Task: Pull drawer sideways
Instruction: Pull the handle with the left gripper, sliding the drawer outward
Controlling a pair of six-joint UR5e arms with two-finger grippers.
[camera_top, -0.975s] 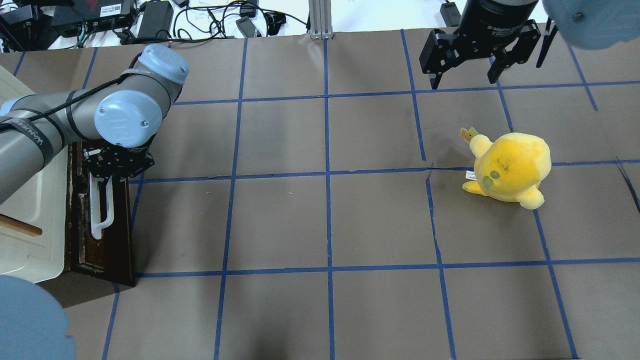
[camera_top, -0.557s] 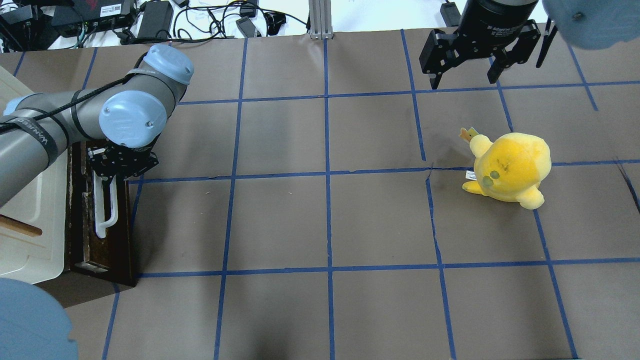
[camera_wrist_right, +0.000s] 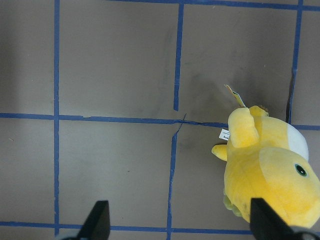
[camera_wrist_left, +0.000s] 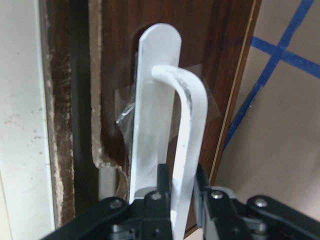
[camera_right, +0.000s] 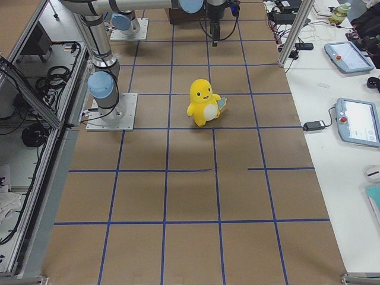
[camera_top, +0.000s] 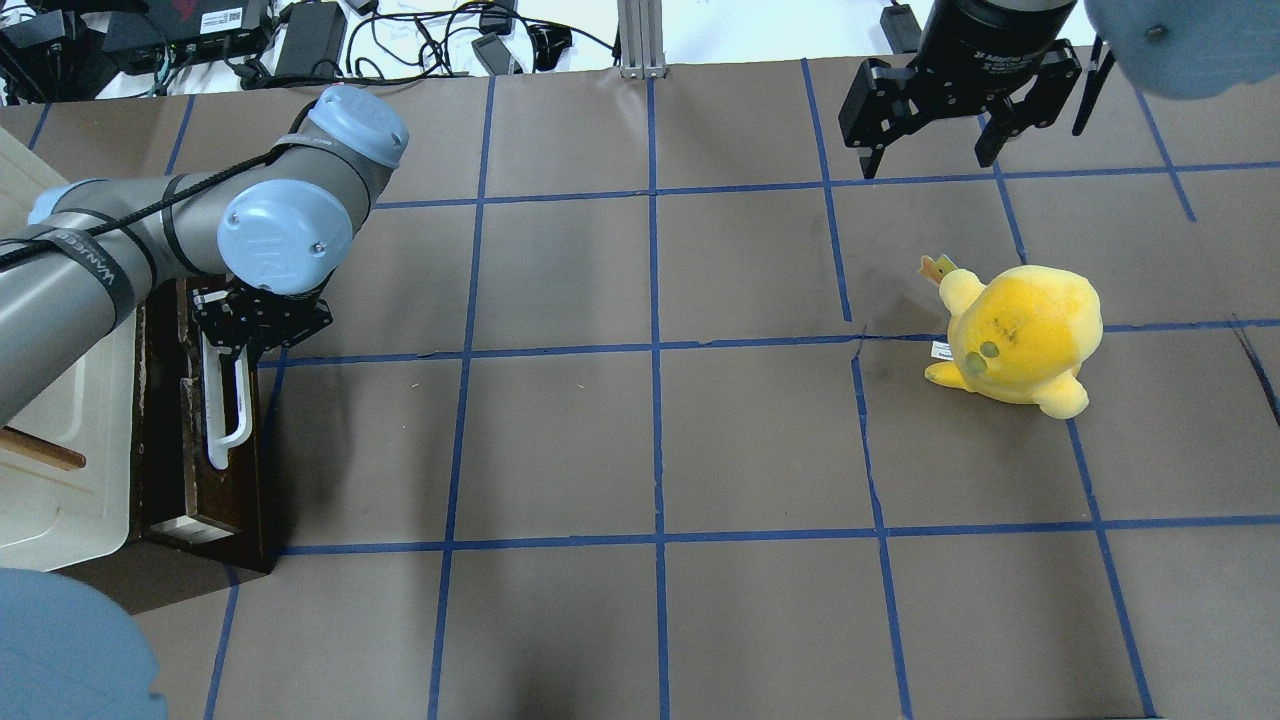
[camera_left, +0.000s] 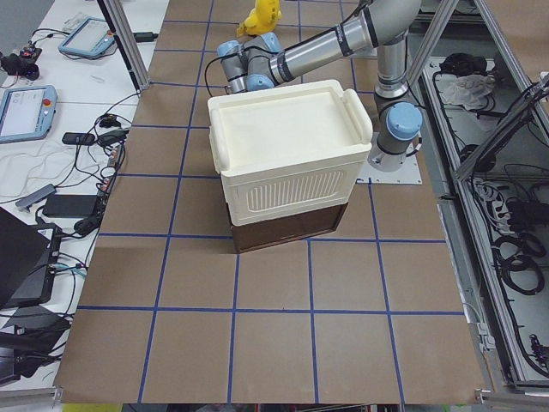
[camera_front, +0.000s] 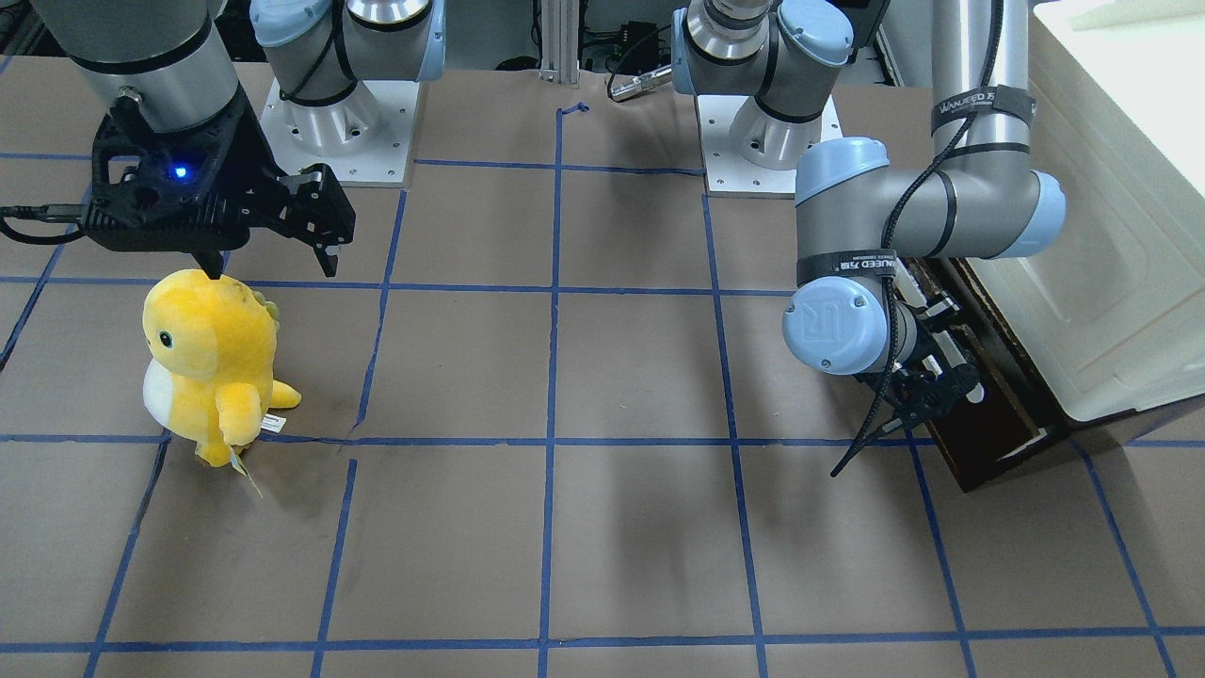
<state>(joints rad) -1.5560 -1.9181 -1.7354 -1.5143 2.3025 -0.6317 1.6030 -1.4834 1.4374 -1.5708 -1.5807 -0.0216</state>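
Note:
The dark brown drawer (camera_top: 175, 450) sits under the cream cabinet at the table's left edge. It also shows in the front-facing view (camera_front: 993, 424). Its white bar handle (camera_top: 228, 410) runs along the front. My left gripper (camera_top: 260, 322) is shut on that handle. In the left wrist view the black fingers (camera_wrist_left: 161, 182) pinch the curved white bar (camera_wrist_left: 187, 130). A thin pale strip of the drawer's side (camera_top: 180, 525) shows at its near end. My right gripper (camera_top: 935, 150) hangs open and empty above the far right of the table, beyond the plush.
A yellow plush toy (camera_top: 1020, 335) stands on the right half of the table, and shows below the right gripper in its wrist view (camera_wrist_right: 270, 175). The cream-white cabinet (camera_top: 60, 440) with a small wooden handle (camera_top: 35, 450) stands over the drawer. Cables and boxes lie beyond the far edge.
My left arm has moved right with the white handle in its grip, and the drawer front has slid out a little from the cabinet. The right arm and the plush have not moved.

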